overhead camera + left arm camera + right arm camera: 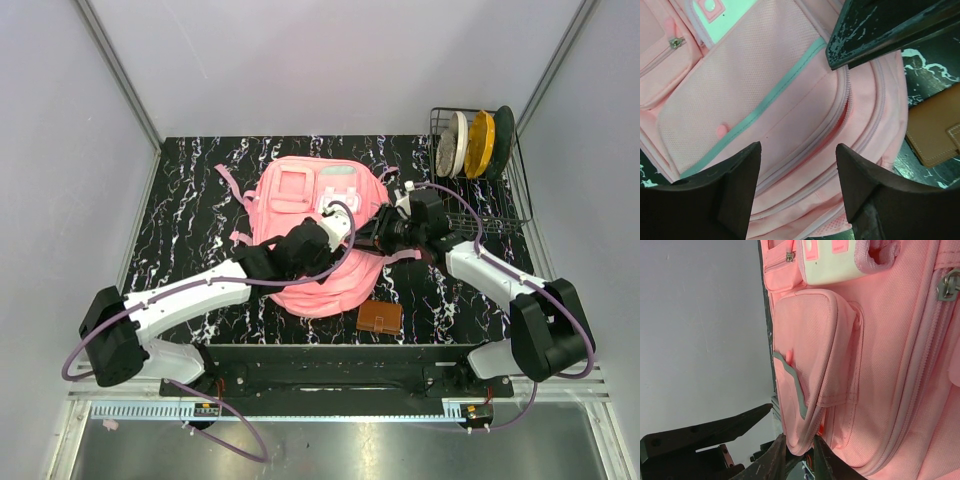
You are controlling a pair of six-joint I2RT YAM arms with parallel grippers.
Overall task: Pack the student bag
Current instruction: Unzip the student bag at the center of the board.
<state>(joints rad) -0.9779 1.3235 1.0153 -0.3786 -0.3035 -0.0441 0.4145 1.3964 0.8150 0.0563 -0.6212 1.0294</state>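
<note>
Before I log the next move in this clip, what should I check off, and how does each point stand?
1. The left claw is open and holds nothing: ok.
2. The right claw is closed on an edge of the student bag, at its side pocket: ok.
3. The main zip is parted wide enough to pack through: cannot tell.
4. The brown wallet lies free on the table beside the bag: ok.
5. There is room between the two claws over the bag: cannot tell.
</note>
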